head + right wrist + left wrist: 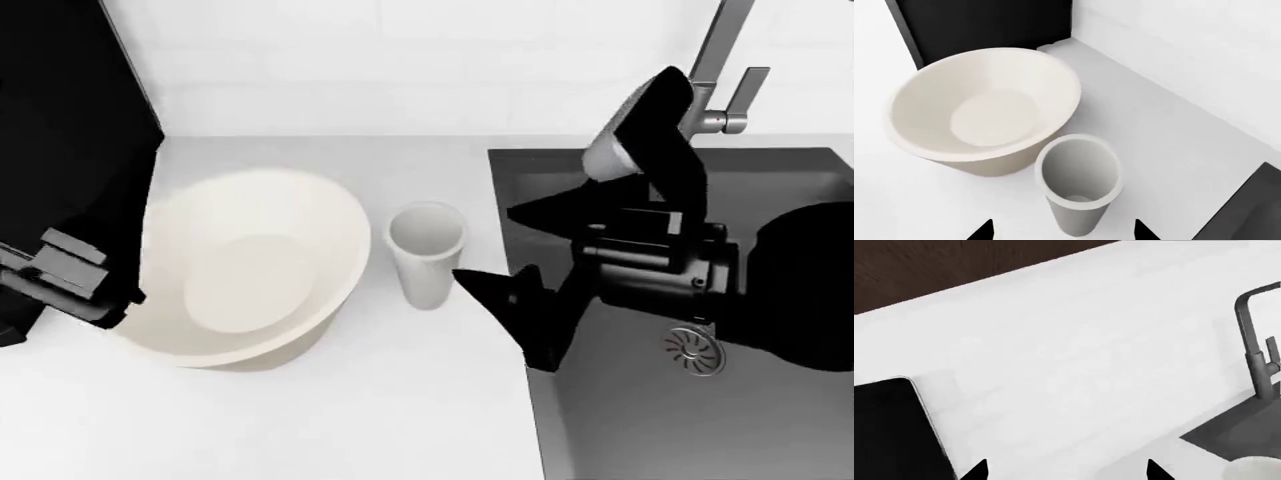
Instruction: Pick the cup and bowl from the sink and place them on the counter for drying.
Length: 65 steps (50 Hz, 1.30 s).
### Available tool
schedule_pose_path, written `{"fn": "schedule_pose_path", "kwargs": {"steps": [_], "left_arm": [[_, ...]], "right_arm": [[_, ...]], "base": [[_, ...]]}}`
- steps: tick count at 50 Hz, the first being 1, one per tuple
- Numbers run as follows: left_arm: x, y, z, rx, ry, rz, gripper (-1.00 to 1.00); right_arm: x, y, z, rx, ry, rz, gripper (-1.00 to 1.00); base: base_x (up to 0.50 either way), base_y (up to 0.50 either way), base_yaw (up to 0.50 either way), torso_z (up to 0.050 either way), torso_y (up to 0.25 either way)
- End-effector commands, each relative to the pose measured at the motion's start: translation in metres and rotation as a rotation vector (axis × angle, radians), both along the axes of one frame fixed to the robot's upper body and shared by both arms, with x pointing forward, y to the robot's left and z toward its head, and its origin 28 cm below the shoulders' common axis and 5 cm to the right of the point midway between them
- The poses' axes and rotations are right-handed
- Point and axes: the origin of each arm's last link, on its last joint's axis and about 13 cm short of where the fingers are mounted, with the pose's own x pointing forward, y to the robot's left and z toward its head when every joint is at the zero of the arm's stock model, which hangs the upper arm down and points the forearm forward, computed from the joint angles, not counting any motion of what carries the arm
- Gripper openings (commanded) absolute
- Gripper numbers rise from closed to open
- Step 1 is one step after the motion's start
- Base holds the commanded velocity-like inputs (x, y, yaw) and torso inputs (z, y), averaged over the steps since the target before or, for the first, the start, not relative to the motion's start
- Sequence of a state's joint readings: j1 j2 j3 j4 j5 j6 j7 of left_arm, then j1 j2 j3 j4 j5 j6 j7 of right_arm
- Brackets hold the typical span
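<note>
A: Where are the cup (424, 254) and bowl (247, 265)?
B: Both stand on the counter (400, 420), close together, outside the sink (694, 420).
A: And the right gripper (514, 265)?
B: Wide open, holding nothing. Pull it straight back, so it can't bump the cup.

We see the bowl (247, 265) and the cup (426, 254) standing on the counter (334, 420), the cup just right of the bowl. The sink (641, 420) lies right of the cup, the faucet (722, 60) behind it.

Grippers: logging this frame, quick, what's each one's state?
Left gripper: open, empty.
Right gripper: open, empty, beside the cup.
</note>
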<state>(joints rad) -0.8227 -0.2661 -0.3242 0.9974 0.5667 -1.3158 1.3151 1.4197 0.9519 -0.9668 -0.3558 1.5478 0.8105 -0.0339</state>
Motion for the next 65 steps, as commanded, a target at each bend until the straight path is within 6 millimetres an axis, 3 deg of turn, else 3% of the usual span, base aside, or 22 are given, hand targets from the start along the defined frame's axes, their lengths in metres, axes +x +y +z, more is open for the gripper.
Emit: {"fn": "schedule_pose_path", "kwargs": {"steps": [1, 2, 4, 6, 10, 30, 42, 65], "left_arm": [[-0.031, -0.002, 0.054, 0.802, -0.446, -0.013, 1.0], [-0.037, -0.016, 0.064, 0.757, -0.573, -0.128, 1.0], [-0.037, -0.024, 0.056, 0.375, -0.575, -0.148, 1.0], [-0.039, -0.031, 0.049, 0.031, -0.463, -0.109, 1.0], [-0.048, -0.043, 0.041, -0.241, -0.104, -0.33, 1.0], [-0.048, -0.044, 0.043, -0.237, -0.105, -0.332, 1.0], [-0.046, -0.046, 0.043, -0.238, -0.106, -0.339, 1.0], [-0.047, -0.051, 0.043, -0.244, -0.113, -0.346, 1.0]], "right_arm": [[-0.029, -0.015, 0.019, 0.06, -0.171, -0.037, 1.0], [-0.032, -0.016, 0.019, 0.065, -0.194, -0.038, 1.0], [-0.037, -0.018, 0.021, 0.075, -0.241, -0.05, 1.0], [-0.041, -0.021, 0.022, 0.091, -0.282, -0.055, 1.0], [-0.054, -0.027, 0.022, 0.122, -0.327, -0.07, 1.0], [-0.069, -0.035, 0.023, 0.242, -0.515, -0.101, 1.0], [-0.07, -0.029, 0.026, 0.337, -0.654, -0.102, 1.0], [-0.092, -0.021, 0.032, 0.462, -0.858, -0.093, 1.0]], "base": [[0.0, 0.0, 0.0, 0.0, 0.0], [0.0, 0.0, 0.0, 0.0, 0.0], [0.0, 0.0, 0.0, 0.0, 0.0], [0.0, 0.0, 0.0, 0.0, 0.0], [0.0, 0.0, 0.0, 0.0, 0.0], [0.0, 0.0, 0.0, 0.0, -0.001], [0.0, 0.0, 0.0, 0.0, 0.0], [0.0, 0.0, 0.0, 0.0, 0.0]]}}
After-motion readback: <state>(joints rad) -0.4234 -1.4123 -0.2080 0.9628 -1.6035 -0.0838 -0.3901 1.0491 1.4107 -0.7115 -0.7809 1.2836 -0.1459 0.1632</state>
